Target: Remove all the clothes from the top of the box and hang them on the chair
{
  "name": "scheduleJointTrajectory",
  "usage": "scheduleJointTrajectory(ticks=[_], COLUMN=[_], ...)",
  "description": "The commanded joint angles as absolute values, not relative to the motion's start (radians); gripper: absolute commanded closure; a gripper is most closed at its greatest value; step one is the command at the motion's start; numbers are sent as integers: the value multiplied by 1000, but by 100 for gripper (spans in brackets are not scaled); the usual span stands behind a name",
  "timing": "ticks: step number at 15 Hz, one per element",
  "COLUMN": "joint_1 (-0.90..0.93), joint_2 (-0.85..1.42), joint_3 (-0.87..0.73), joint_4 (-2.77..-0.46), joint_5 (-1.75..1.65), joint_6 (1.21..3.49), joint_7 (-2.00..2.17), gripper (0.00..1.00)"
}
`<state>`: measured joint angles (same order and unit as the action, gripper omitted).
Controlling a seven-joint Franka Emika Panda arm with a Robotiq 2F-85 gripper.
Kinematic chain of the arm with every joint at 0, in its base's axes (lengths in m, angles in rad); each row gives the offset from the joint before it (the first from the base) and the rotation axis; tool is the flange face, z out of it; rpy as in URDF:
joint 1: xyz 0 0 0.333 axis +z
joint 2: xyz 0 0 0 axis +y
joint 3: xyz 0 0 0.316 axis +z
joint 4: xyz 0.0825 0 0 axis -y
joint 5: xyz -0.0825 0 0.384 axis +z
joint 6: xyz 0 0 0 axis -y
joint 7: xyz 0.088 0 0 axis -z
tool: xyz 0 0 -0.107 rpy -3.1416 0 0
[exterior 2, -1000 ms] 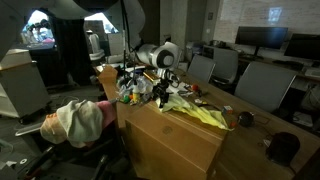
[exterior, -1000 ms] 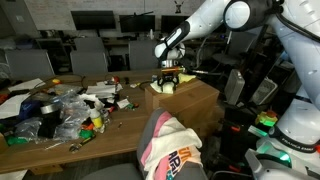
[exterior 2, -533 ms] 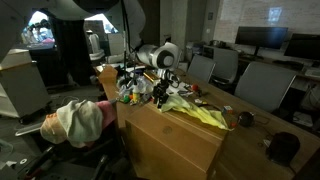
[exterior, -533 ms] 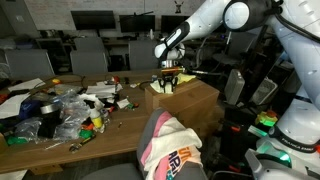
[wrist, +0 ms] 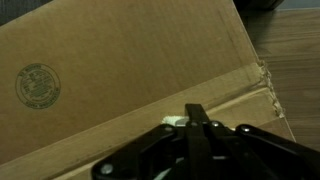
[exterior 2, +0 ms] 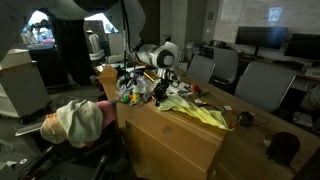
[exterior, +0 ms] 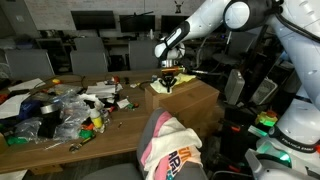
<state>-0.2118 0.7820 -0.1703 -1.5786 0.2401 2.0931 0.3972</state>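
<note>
The brown cardboard box (exterior: pixel 198 101) (exterior 2: pixel 168 138) (wrist: pixel 110 70) stands on the table. A pale yellow garment (exterior: pixel 163 88) (exterior 2: pixel 201 110) lies spread on its top. My gripper (exterior: pixel 170 83) (exterior 2: pixel 160 95) (wrist: pixel 197 120) is down at one edge of that garment, fingers pressed together. In the wrist view only a pale sliver of cloth (wrist: pixel 175 121) shows beside the shut fingertips. The grey chair (exterior: pixel 152 128) (exterior 2: pixel 101 140) stands by the box. Peach printed, pink and white clothes (exterior: pixel 172 148) (exterior 2: pixel 76 119) are draped over it.
A wooden table (exterior: pixel 70 135) (wrist: pixel 295 60) carries clear plastic bags and clutter (exterior: pixel 65 108) (exterior 2: pixel 135 85). Darker office chairs (exterior: pixel 90 55) (exterior 2: pixel 262 85) and monitors (exterior: pixel 115 20) stand behind. The robot's white base (exterior: pixel 295 110) is close to the draped chair.
The jaws have closed from wide open to fully together at the edge of the yellow garment. The arm has stayed in place.
</note>
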Motion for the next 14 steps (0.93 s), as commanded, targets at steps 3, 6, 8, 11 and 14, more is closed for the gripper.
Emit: scheduleJointTrajectory(ticks=[3,6,8,11,14], joint_1=[-211,-208,-199,-194,-183], joint_2=[736,629,523,378,208], joint_3=[-173,-172,-178,-178,-181], joint_4=[-1609,-1697,-1782,-1890,-2013], joint_5=[255,264,258,257,247], joint_6=[2109,2164,2221,2307,2378], joint_7=[400,379,372,367,369], gripper=[99,100,100,100,100])
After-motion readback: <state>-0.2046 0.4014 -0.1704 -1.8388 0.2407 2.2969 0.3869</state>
